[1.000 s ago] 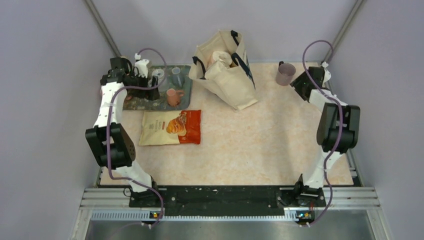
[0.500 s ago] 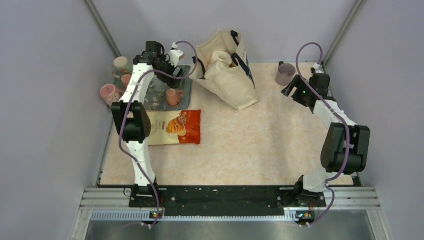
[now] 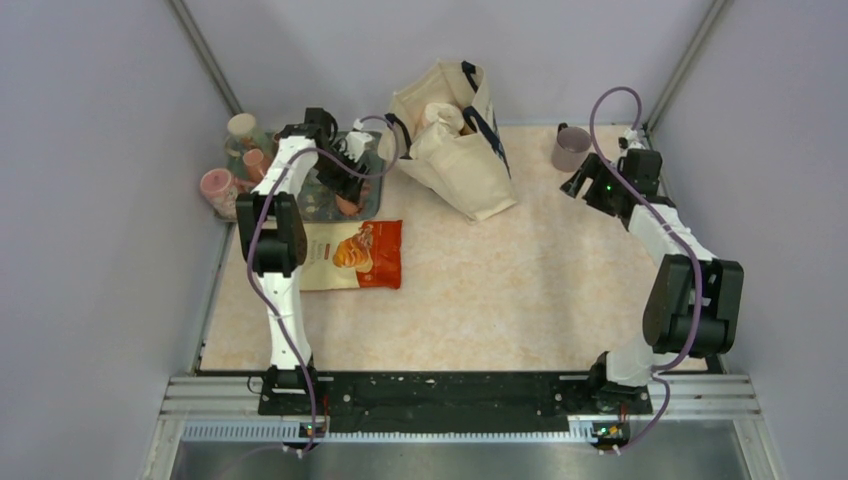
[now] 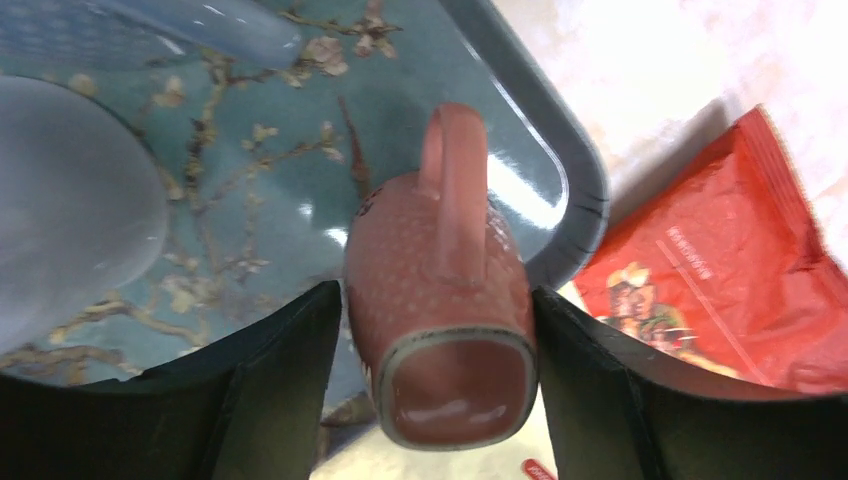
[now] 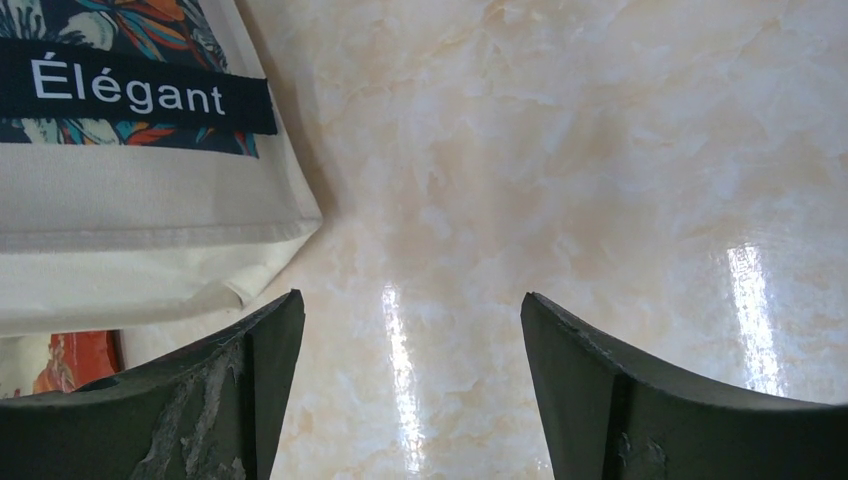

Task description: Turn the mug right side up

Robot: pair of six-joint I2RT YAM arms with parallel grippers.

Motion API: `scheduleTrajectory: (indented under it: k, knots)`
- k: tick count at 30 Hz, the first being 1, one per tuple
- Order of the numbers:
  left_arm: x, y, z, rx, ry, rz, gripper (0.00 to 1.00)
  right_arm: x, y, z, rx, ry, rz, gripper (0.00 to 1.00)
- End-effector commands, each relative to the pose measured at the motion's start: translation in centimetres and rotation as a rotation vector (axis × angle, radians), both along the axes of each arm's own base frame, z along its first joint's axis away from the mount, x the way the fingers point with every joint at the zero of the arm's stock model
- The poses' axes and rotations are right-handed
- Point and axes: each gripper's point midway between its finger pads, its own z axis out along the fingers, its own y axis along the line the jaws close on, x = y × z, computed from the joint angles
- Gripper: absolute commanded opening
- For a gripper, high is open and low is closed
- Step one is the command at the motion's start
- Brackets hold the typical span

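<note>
A pink speckled mug (image 4: 440, 260) stands upside down, base up, on the near right corner of the floral tray (image 4: 560, 170), with its handle facing away from the wrist camera. My left gripper (image 4: 437, 292) straddles the mug, and both fingers are closing on its sides. In the top view the left gripper (image 3: 345, 190) is over the tray (image 3: 372, 205) and covers most of the mug. My right gripper (image 5: 410, 300) is open and empty above the bare table, at the back right in the top view (image 3: 580, 185).
A cream tote bag (image 3: 450, 140) stands at the back centre. A red and white snack bag (image 3: 345, 255) lies just in front of the tray. A mauve mug (image 3: 570, 148) stands upright at the back right. Several cups (image 3: 215, 185) sit at the table's left edge. Clear glassware (image 4: 70, 190) shares the tray.
My left arm has moved a little to the right over the tray to its near right corner and come down round the pink mug. My right arm has pulled back a little from the mauve mug.
</note>
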Motion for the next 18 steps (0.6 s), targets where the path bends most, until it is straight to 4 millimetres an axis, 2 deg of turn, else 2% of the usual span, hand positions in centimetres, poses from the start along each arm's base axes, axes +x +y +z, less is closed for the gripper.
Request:
scheduleTrajectory:
  k: [1,3,4,5,6,9,12,14,15,16,18]
  knots:
    - [-0.4,-0.5,-0.4,-0.002,0.011,-0.021,0.64,-0.5,0.9,1.4,0.001,-0.039,0.036,0.79]
    - [-0.9,-0.5,-0.5,-0.007,0.033,-0.027,0.44,-0.5,1.1,1.7,0.006,-0.046,0.042,0.79]
    - [-1.2,-0.6,-0.4,-0.009,0.039,-0.028,0.3,-0.6,1.2,1.9,0.004,-0.05,0.044,0.79]
    - [-1.4,-0.5,-0.1,-0.01,0.041,-0.025,0.07,-0.7,1.2,2.2,0.0,-0.053,0.043,0.8]
    - [-1.5,-0.4,0.3,-0.003,0.039,-0.016,0.0,-0.7,1.3,2.5,-0.008,-0.059,0.045,0.8]
    - [-1.7,0.0,1.4,0.007,0.03,0.023,0.0,-0.9,2.4,4.1,-0.032,-0.099,0.08,0.8]
    - [-1.4,0.6,3.1,-0.039,0.001,0.112,0.0,-1.5,5.7,6.3,-0.03,-0.184,0.198,0.8]
    - [-1.4,0.3,4.4,-0.098,-0.008,0.159,0.0,-2.3,9.3,7.9,-0.035,-0.247,0.303,0.79]
    - [-1.4,1.5,5.0,-0.135,-0.006,0.208,0.0,-2.7,10.9,8.5,-0.044,-0.277,0.35,0.79]
    - [-1.7,1.5,5.5,-0.175,-0.001,0.221,0.0,-3.3,12.6,9.1,-0.046,-0.304,0.398,0.79]
    - [-2.3,1.2,6.6,-0.254,0.003,0.233,0.0,-5.0,17.2,10.5,-0.035,-0.38,0.528,0.79]
